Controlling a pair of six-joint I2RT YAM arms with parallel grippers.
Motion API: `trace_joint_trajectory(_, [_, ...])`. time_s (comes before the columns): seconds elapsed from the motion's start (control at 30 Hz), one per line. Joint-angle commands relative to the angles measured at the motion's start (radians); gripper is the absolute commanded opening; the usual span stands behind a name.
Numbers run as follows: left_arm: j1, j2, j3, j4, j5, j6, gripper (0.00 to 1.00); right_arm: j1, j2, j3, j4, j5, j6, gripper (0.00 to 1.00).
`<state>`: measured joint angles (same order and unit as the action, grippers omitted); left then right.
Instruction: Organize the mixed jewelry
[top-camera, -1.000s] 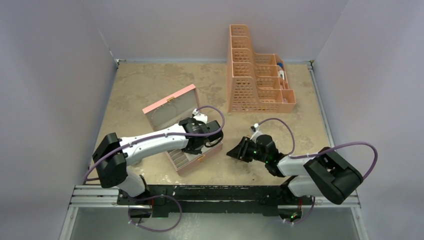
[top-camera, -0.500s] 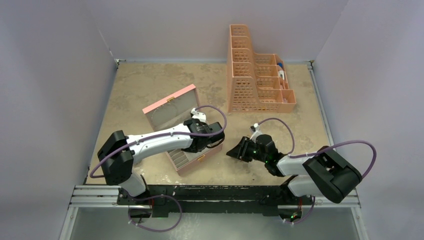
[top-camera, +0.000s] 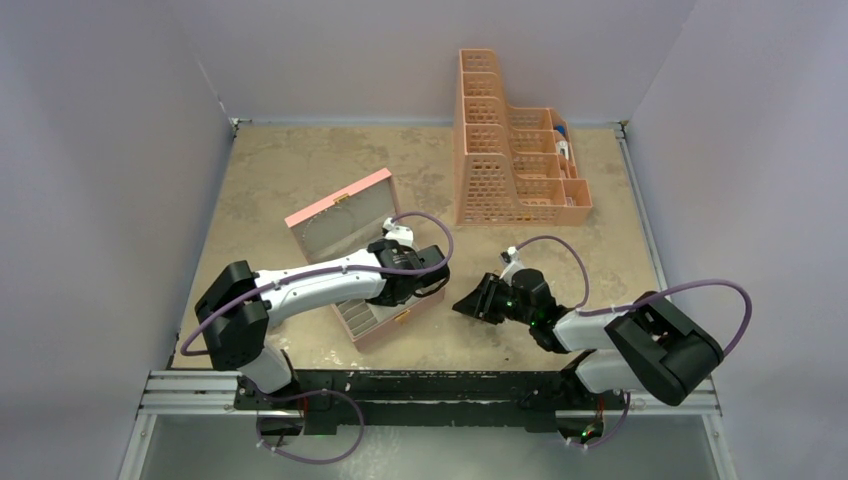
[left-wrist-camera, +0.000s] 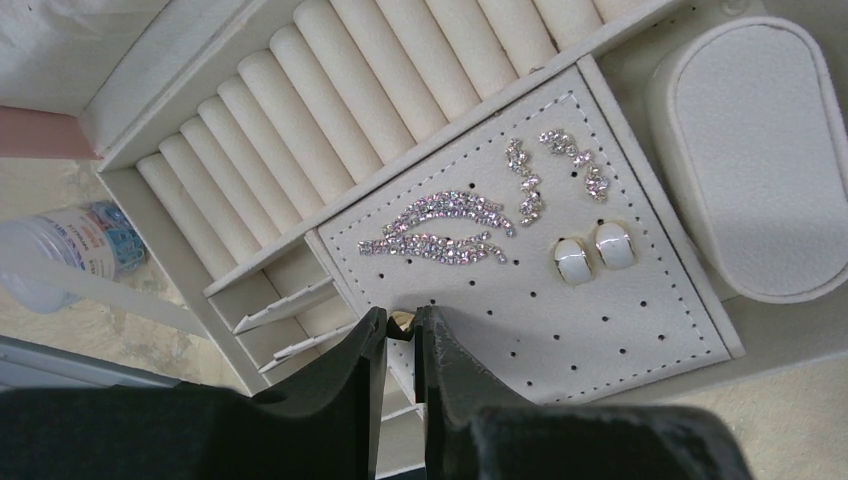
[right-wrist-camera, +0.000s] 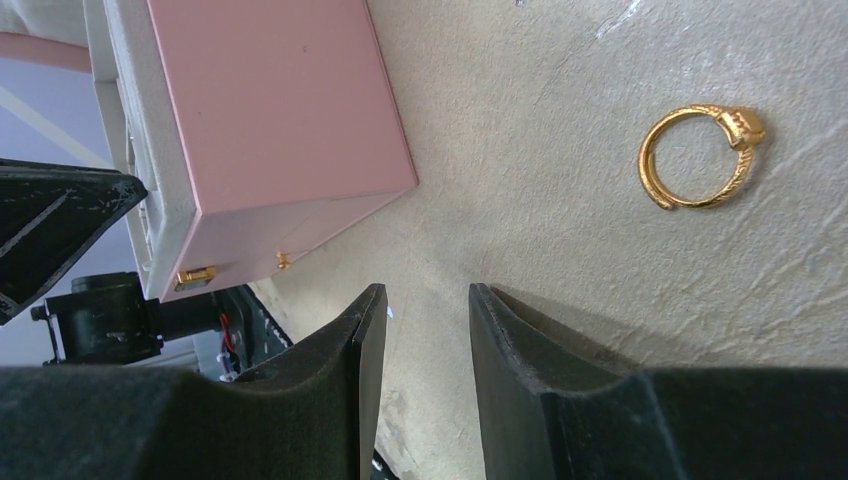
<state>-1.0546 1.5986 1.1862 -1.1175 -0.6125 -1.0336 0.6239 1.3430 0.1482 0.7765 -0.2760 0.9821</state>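
Near the front of the beige stone-look bench (right-wrist-camera: 560, 230), the right jaws stand spread and empty, with an open gold metal ring (right-wrist-camera: 700, 157) at their one o'clock. Farther on, the left jaws pinch a tiny gold piece (left-wrist-camera: 402, 319) over the white perforated panel (left-wrist-camera: 610, 340) of the pink jewellery box (right-wrist-camera: 270, 110). Crystal earrings (left-wrist-camera: 440, 228) are pinned at twelve o'clock.

Left end effector (left-wrist-camera: 399, 328) pinching tiny gold piece (left-wrist-camera: 402, 318); right end effector (right-wrist-camera: 426, 300) open.

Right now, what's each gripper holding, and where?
Left gripper pinches a tiny gold piece, mostly hidden; grip point unclear. Right gripper open, empty.
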Motion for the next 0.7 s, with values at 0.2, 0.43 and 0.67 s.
trace_joint_trajectory(0.2, [-0.004,-0.054,-0.008,0.001,0.032,0.007,0.14,0.005,0.026,0.024,0.040,0.018,-0.019,0.40])
trace_joint_trajectory(0.43, [-0.004,-0.043,0.000,-0.022,0.033,0.009,0.14,0.004,0.035,0.027,0.046,0.014,-0.017,0.39])
trace_joint_trajectory(0.67, [-0.004,-0.045,-0.010,-0.001,0.045,0.019,0.14,0.005,0.059,0.031,0.064,0.006,-0.015,0.39])
